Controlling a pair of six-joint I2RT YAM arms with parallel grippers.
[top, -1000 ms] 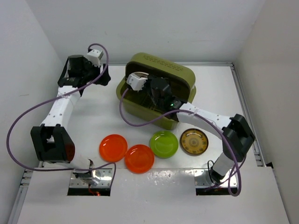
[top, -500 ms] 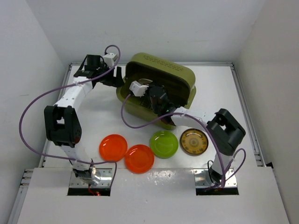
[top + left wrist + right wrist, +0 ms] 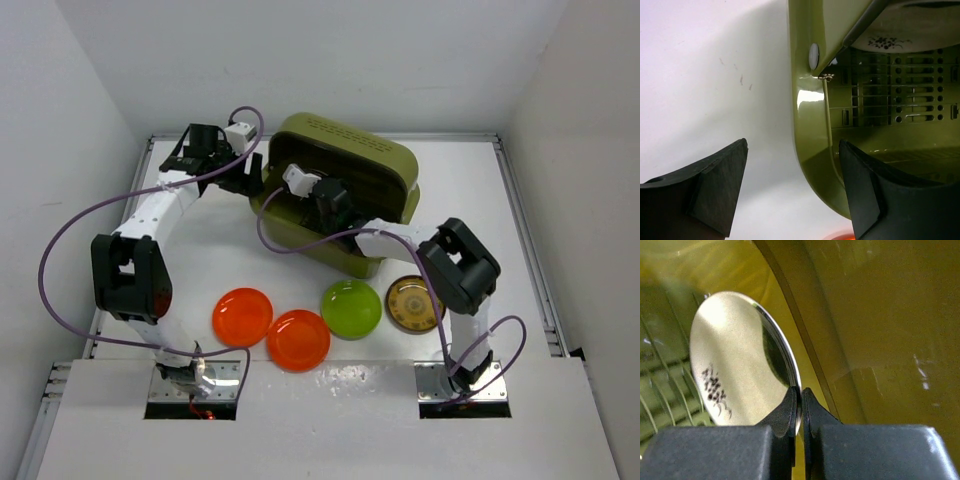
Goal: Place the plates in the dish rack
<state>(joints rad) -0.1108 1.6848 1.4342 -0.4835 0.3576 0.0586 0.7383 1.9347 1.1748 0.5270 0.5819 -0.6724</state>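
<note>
Inside the olive-green plastic dish rack (image 3: 385, 160), right fingers (image 3: 785, 415) clamp a pale flower-printed round plate (image 3: 735, 360), left fingers (image 3: 720, 190) open beside its corner; it likely needs seating upright next, then release.

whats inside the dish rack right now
The right gripper is in the dish rack, shut on the rim of a pale plate with a dark flower print, held on edge over the slotted floor. The right arm hides part of the floor from above.
</note>
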